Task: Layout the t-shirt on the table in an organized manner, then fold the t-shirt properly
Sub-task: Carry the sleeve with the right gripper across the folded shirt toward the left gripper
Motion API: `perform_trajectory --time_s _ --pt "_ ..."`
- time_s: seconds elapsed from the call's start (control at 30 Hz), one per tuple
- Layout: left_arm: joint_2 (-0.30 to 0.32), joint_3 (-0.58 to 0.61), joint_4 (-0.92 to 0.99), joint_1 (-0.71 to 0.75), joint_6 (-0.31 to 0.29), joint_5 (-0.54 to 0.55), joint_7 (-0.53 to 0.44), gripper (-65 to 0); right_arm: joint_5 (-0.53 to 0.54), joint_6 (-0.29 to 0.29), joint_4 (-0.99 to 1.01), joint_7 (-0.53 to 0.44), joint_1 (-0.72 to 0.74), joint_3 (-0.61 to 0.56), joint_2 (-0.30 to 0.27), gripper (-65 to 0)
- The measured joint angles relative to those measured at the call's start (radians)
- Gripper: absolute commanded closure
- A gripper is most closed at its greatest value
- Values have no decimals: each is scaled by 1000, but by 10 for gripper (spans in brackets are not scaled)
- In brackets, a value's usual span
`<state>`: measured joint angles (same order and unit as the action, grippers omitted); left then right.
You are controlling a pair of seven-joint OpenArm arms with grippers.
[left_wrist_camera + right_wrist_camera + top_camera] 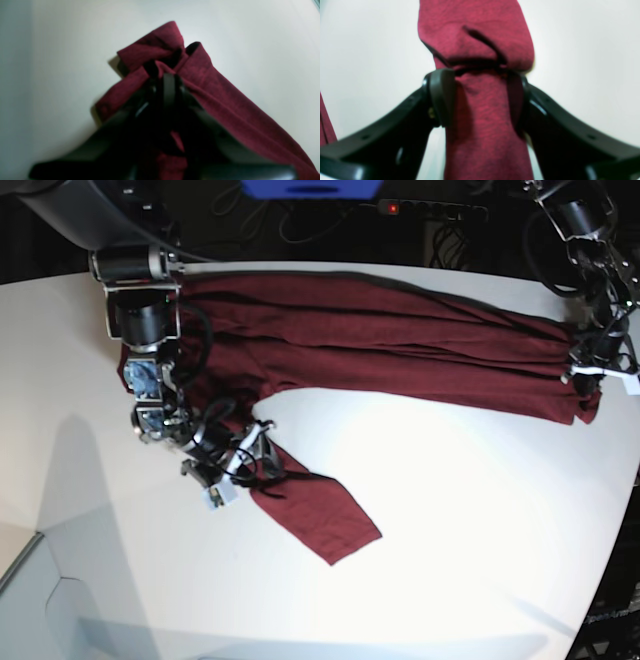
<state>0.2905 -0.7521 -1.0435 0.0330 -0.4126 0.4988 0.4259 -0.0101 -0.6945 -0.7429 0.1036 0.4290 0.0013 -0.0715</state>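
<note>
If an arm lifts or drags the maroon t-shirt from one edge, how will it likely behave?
Probably floppy: the t-shirt lies in long soft wrinkles and bunches where the left tool pinches it. It would likely drape and sag rather than hold shape; the sleeve between the right tool's fingers is already creased. Dragged, it may slide on the smooth table but fold over itself.

Wrist views are blurred with edge distortion; overhead light causes glare on the table (470, 510), casting soft shadows.

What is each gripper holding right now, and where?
Left gripper: shut on the t-shirt, at a bunched edge. Right gripper: jaws straddle the sleeve; they are still closing, not gripping yet.
</note>
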Motion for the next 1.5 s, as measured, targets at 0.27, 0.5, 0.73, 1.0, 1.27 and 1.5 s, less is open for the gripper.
perform_trajectory --time_s 0.27,0.5,0.73,1.0,1.27,1.5 --pt "0 0 0 0 0 0 0 -4 -4 0 2 12 0 -2 0 0" --pt "0 0 0 0 0 0 0 -4 -16 0 -121 42 -32 -32 4 0" --pt "-8 -1 0 2 0 0 -7 -4 -18 9 -498 119 -158 -68 62 0" --pt "-16 0 -4 1 2 0 -11 -4 -12 3 -904 224 -332 -280 72 0" --pt "-17 1 -5 1 1 -1 -11 -4 -12 -4 -1031 230 -452 -473 71 0" --pt "-17 1 -5 8 1 5 -13 -5 -11 -5 -1025 229 -478 -575 71 0"
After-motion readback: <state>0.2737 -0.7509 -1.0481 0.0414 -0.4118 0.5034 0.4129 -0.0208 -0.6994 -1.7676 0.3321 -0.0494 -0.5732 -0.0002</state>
